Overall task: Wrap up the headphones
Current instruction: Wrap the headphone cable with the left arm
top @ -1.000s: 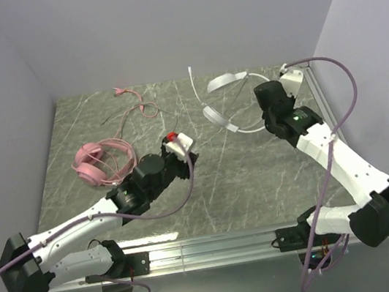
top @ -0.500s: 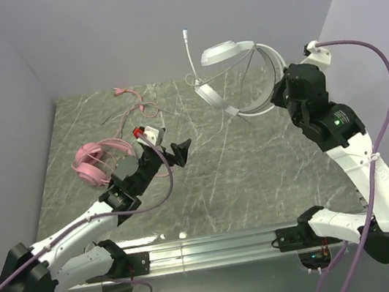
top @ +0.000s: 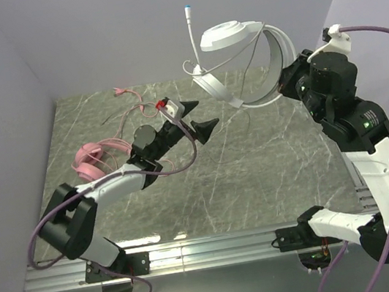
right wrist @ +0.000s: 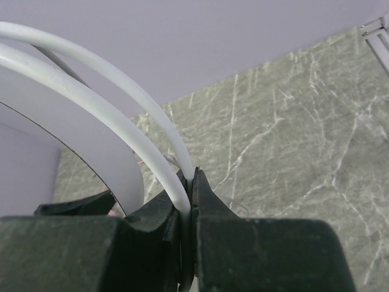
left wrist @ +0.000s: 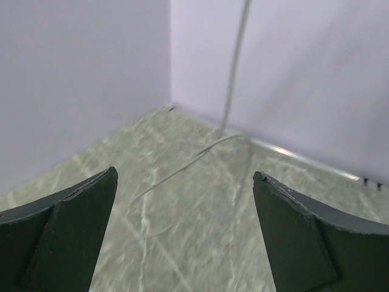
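One white headset (top: 225, 35) hangs clear above the table (top: 259, 180) in right claw (right wrist: 191, 184).

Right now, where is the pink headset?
In the top view, the pink headset lies on the marble table's left side, beside the left arm, its pink cord trailing toward the back wall.
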### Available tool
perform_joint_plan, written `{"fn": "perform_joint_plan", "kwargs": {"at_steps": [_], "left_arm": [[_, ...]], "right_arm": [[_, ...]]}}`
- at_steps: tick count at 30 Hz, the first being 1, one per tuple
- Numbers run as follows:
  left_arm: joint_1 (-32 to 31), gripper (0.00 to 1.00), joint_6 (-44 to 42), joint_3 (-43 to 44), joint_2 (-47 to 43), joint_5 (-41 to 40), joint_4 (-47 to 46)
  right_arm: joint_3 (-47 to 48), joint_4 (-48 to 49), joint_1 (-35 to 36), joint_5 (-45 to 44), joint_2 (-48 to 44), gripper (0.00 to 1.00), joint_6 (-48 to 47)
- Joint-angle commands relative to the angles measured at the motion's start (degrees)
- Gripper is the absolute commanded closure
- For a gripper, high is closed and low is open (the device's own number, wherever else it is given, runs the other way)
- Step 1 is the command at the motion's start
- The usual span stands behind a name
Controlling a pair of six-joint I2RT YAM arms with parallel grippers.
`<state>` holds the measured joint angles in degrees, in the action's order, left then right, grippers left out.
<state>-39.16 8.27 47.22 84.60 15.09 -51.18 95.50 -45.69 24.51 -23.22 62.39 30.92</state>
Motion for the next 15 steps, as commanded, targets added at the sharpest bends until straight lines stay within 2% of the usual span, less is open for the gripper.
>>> {"fn": "perform_joint_plan", "kwargs": {"at_steps": [1, 3, 6, 9, 11, 15], "left_arm": [[0.13, 0.01, 4.38, 4.45, 3.64, 9.77, -14.19], [0.66, 0.01, 6.13, 5.07, 5.05, 12.83, -16.40], [0.66, 0.01, 5.88, 7.88, 6.28, 16.00, -12.91], [0.57, 0.01, 7.88, 8.42, 7.16, 15.59, -13.15], [0.14, 0.01, 9.30, 5.70, 7.60, 13.49, -17.72], [-3.46, 0.01, 7.02, 1.48, 6.11, 3.39, -15.98]], "right_arm": [[4.34, 2.63, 0.18, 2.13, -0.52, 1.00, 2.66], [5.30, 2.01, 0.19, 2.13, -0.08, 1.00, 2.66], [6.10, 1.66, 0.18, 2.39, 0.10, 1.00, 2.75], [6.10, 1.92, 0.18, 2.48, 0.01, 1.00, 3.18], [6.18, 2.10, 0.18, 2.48, 0.10, 1.00, 3.53], [7.33, 1.75, 0.10, 2.57, 1.06, 1.00, 4.06]]}}
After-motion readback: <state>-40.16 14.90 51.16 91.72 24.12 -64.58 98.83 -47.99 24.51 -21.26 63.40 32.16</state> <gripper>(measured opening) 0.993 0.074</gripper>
